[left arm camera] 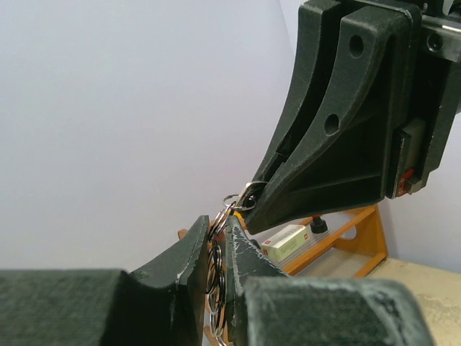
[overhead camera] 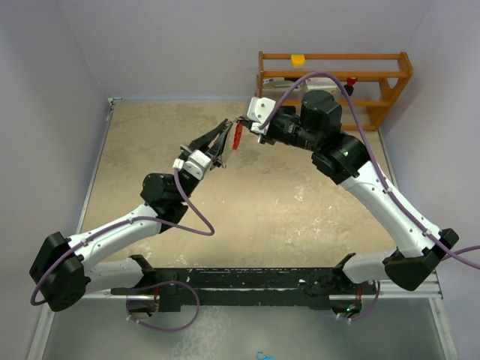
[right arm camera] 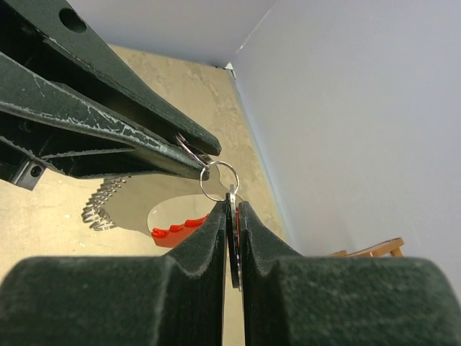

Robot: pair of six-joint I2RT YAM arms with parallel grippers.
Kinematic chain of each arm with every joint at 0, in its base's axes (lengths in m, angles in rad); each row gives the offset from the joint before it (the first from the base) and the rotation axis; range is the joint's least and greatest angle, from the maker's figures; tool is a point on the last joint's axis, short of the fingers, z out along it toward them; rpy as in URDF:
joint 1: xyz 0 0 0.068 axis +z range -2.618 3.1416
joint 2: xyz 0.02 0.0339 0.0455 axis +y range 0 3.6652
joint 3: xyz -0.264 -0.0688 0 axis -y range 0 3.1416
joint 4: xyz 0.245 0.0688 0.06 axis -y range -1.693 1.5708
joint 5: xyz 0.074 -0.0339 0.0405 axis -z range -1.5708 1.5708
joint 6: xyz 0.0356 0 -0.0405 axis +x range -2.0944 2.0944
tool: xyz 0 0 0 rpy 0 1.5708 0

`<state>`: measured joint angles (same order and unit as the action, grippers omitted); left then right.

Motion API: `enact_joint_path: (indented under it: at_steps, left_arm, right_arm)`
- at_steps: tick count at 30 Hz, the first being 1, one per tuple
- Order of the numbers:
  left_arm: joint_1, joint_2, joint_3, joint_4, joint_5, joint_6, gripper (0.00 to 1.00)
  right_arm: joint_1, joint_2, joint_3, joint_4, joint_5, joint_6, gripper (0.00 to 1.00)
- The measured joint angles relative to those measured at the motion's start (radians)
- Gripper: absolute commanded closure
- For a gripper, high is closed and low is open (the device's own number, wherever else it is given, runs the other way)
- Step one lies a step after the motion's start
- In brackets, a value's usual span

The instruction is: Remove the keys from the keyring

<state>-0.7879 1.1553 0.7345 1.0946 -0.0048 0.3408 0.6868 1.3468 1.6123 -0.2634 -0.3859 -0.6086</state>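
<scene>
The keyring, a red crescent [right arm camera: 180, 231] joined to a silver toothed arc [right arm camera: 101, 205], hangs from my right gripper [right arm camera: 232, 205]. In the top view it is a red strip [overhead camera: 236, 137]. My right gripper [overhead camera: 241, 121] is shut on its end, with a thin dark-and-silver flat piece between the pads; I cannot tell if that is a key. A small wire ring [right arm camera: 201, 182] links it to a chain of split rings [left arm camera: 215, 259]. My left gripper [left arm camera: 218, 220] is shut on those rings, tip to tip with the right gripper [left arm camera: 252, 205]. Both are held above the table, and the left gripper [overhead camera: 226, 126] sits left of the right.
An orange wooden shelf [overhead camera: 334, 75] stands at the back right with a yellow block [overhead camera: 298, 59] and a white box [left arm camera: 288, 241] on it. The tan table [overhead camera: 285, 202] is walled at the back and sides. The arms' cables loop over it.
</scene>
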Motion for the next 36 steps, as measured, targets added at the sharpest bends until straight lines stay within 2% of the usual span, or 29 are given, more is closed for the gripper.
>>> enact_joint_path:
  at_steps: [11, 20, 23, 27, 31, 36]
  left_arm:
    - [0.000, -0.106, -0.043, -0.011, 0.013, 0.000, 1.00]
    - [0.001, -0.176, -0.055, 0.088, -0.012, -0.004, 0.99]
    - [0.001, -0.153, -0.043, 0.066, -0.034, -0.017, 0.81]
    - [0.001, -0.103, 0.057, -0.084, -0.068, -0.048, 0.59]
    - [0.001, -0.078, 0.154, -0.229, -0.089, -0.075, 0.56]
    - [0.001, -0.080, 0.159, -0.311, -0.092, -0.118, 0.56]
  right_arm:
    - [0.000, -0.001, -0.034, 0.031, 0.009, -0.002, 0.89]
    - [-0.015, -0.013, -0.053, 0.036, 0.059, -0.004, 0.89]
    - [-0.015, -0.014, -0.053, 0.037, 0.059, -0.004, 0.89]
    - [-0.015, -0.024, -0.060, 0.039, 0.059, -0.005, 0.89]
    - [-0.015, -0.045, -0.080, 0.038, 0.056, -0.005, 0.89]
    - [-0.015, -0.056, -0.082, 0.045, 0.055, -0.005, 0.89]
